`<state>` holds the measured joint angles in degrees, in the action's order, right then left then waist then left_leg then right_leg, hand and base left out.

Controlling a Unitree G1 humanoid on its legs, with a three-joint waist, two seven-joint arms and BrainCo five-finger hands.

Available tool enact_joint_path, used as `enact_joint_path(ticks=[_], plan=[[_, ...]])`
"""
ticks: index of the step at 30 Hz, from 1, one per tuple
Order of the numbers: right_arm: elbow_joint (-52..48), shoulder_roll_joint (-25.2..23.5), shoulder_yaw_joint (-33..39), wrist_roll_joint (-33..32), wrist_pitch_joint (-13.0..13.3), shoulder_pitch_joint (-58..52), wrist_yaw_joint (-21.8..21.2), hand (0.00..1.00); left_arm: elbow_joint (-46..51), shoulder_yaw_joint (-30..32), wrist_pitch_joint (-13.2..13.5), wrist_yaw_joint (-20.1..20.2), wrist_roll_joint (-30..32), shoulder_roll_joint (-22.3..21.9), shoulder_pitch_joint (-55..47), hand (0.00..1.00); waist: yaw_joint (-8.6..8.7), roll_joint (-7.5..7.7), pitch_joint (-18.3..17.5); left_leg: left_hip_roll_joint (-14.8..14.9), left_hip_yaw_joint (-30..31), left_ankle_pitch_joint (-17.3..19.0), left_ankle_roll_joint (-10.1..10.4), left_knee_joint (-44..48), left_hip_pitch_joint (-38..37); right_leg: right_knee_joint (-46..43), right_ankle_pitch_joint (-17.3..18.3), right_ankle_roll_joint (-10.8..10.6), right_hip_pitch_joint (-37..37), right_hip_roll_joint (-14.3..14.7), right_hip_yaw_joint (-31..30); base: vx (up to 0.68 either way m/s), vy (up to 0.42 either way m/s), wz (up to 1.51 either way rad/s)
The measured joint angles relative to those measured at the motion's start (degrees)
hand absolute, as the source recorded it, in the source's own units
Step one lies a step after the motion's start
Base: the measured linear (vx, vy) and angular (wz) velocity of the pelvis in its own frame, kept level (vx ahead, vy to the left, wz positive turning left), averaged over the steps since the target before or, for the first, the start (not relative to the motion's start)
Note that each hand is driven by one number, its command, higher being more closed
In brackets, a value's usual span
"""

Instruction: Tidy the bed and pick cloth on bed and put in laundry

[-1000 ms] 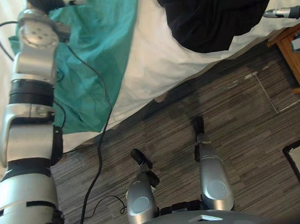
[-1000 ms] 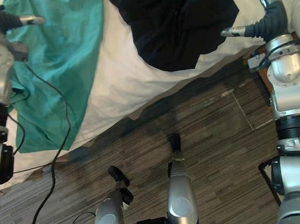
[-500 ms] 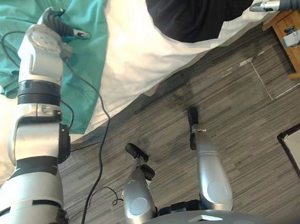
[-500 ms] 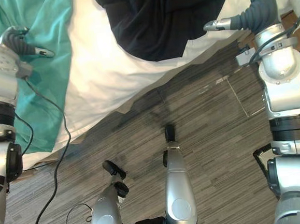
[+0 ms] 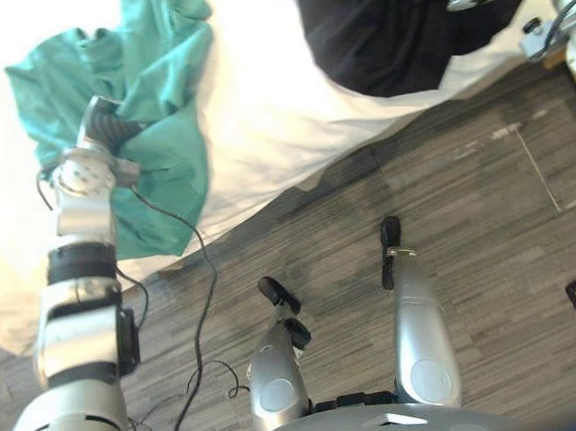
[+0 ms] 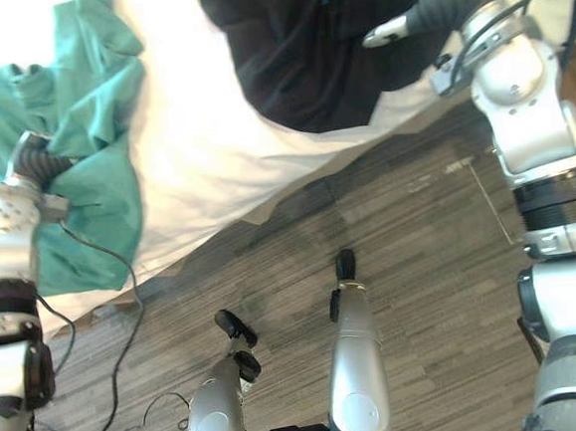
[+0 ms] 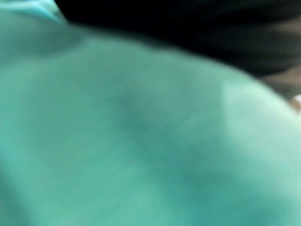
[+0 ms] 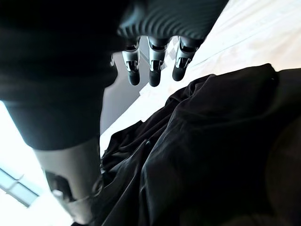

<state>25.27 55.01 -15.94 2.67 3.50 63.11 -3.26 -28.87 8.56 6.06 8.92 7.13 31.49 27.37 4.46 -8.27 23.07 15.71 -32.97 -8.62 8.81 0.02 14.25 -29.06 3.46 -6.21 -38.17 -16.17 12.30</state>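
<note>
Left hand (image 5: 110, 133) is buried in the bunched teal cloth (image 5: 161, 66) near the edge of the bed (image 5: 271, 127); can't tell if it's gripping. Right hand (image 8: 150, 70) hangs spread above the black garment (image 5: 393, 27), holding nothing. Looks like the pickup step. Next: confirm grasp, lift cloth clear.

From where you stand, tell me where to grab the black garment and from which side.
Pinch a raised fold of the black garment, coming down from above with the right hand, which hangs open over it. It lies crumpled on the white bed, so its ridges probably give more to close on than its flat hem.
</note>
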Motion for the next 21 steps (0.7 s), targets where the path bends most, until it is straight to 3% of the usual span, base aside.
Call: enact_joint_path(ticks=[2, 3, 4, 5, 6, 7, 8, 10, 11, 12, 16, 21], plan=[[4.94, 4.52, -1.76, 1.94, -0.70, 0.25, 0.05, 0.00, 6.39, -4.42, 1.32, 1.16, -1.41, -2.48, -11.00, 1.00, -2.50, -2.74, -1.78, -0.92, 2.51, -0.10, -0.13, 0.02, 0.94, 0.01, 0.10, 0.05, 0.15, -1.30, 1.08, 0.07, -0.004, 0.36], [6.81, 5.20, -2.92, 2.82, -0.95, 0.68, 0.08, 0.00, 7.24, -6.59, 1.29, 2.05, -1.34, -2.45, -14.33, 1.00, -3.11, -3.41, -1.96, -1.14, 2.99, -0.20, -0.26, 0.05, 0.92, 0.04, 0.22, -0.02, 0.45, -1.58, 1.29, 0.07, -0.015, 0.34], [10.06, 6.60, -5.43, 4.87, -1.49, 1.87, 0.04, 0.00, 6.79, -12.59, -0.90, 3.99, -0.52, -1.94, -20.36, 1.00, -3.45, -4.64, -1.98, -1.84, 4.09, -0.59, -0.79, 0.08, 1.18, 0.07, 0.90, -0.24, 1.03, -2.40, 1.68, 0.05, -0.023, 0.35], [12.57, 7.82, -7.25, 6.48, -1.90, 3.38, 0.07, 0.00, 2.44, -18.97, -4.77, 6.13, 1.35, -2.62, -25.83, 1.00, -3.69, -5.62, -1.72, -2.10, 4.80, -0.60, -0.80, 0.16, 1.86, 0.10, 1.43, -0.19, 1.01, -2.92, 2.31, 0.04, -0.024, 0.42], [13.97, 8.64, -8.02, 7.66, -1.95, 4.34, 0.05, 0.00, -0.81, -22.06, -6.99, 7.22, 1.71, -4.00, -27.49, 1.00, -3.77, -6.35, -1.41, -2.11, 5.40, -0.60, -0.80, 0.16, 2.37, 0.08, 1.55, -0.17, 0.99, -3.10, 2.81, 0.02, -0.023, 0.38], [16.82, 10.01, -9.19, 9.58, -2.36, 6.28, 0.13, 0.00, -7.94, -27.57, -11.75, 9.39, 2.75, -6.96, -30.32, 1.00, -4.09, -6.89, -0.82, -2.21, 5.67, -0.66, -0.87, 0.09, 3.64, -0.34, 1.75, -0.15, 0.09, -3.51, 3.48, -0.01, -0.023, 0.44], [18.32, 11.53, -9.52, 11.79, -2.79, 8.00, 0.26, 0.00, -11.21, -31.73, -14.85, 12.18, 2.67, -9.44, -33.58, 1.00, -4.80, -6.93, -0.49, -2.56, 6.09, -0.68, -0.88, 0.06, 5.24, -1.35, 2.05, -0.15, -1.58, -4.16, 3.65, -0.03, -0.025, 0.43], [21.22, 13.76, -9.52, 14.99, -4.29, 12.14, -0.31, 0.00, -11.77, -35.67, -16.82, 14.98, 2.38, -11.89, -37.14, 1.00, -6.17, -7.18, 0.50, -3.49, 7.05, -0.88, -0.60, 0.02, 6.59, -2.83, 2.46, -0.20, -3.18, -5.58, 3.64, -0.06, -0.024, 0.39], [22.36, 14.37, -9.48, 17.04, -5.37, 13.80, -1.40, 1.00, -12.04, -36.98, -17.55, 15.87, 2.43, -12.64, -38.01, 1.00, -6.92, -7.55, 0.77, -4.12, 7.22, -0.94, -0.69, -0.03, 6.98, -3.39, 2.78, -0.26, -3.70, -6.44, 3.61, -0.11, -0.009, 0.36], [23.23, 15.36, -9.47, 19.10, -6.27, 14.82, -2.71, 1.00, -12.18, -38.65, -18.06, 16.97, 2.40, -13.08, -38.75, 1.00, -7.72, -7.85, 0.97, -4.81, 7.35, -0.88, -0.69, -0.33, 7.09, -3.98, 3.55, -0.65, -4.19, -7.29, 3.56, -0.08, 0.003, 0.23], [22.86, 16.06, -8.56, 23.51, -8.22, 16.83, -6.83, 1.00, -11.86, -42.04, -17.67, 16.90, 2.47, -14.97, -39.91, 1.00, -8.05, -8.33, 0.95, -6.11, 7.24, 0.40, -1.08, -0.74, 8.77, -3.54, 2.12, -1.06, -6.10, -8.53, 3.21, -0.07, 0.026, 0.07], [21.27, 15.98, -6.08, 20.73, -9.91, 17.70, -7.88, 1.00, -12.09, -42.87, -16.11, 13.06, 2.55, -15.25, -40.19, 1.00, -8.25, -8.33, 0.84, -6.66, 6.78, 0.21, -1.18, -0.26, 8.73, -4.69, 1.93, -1.12, -7.11, -9.23, 2.31, 0.03, -0.043, -0.03]])
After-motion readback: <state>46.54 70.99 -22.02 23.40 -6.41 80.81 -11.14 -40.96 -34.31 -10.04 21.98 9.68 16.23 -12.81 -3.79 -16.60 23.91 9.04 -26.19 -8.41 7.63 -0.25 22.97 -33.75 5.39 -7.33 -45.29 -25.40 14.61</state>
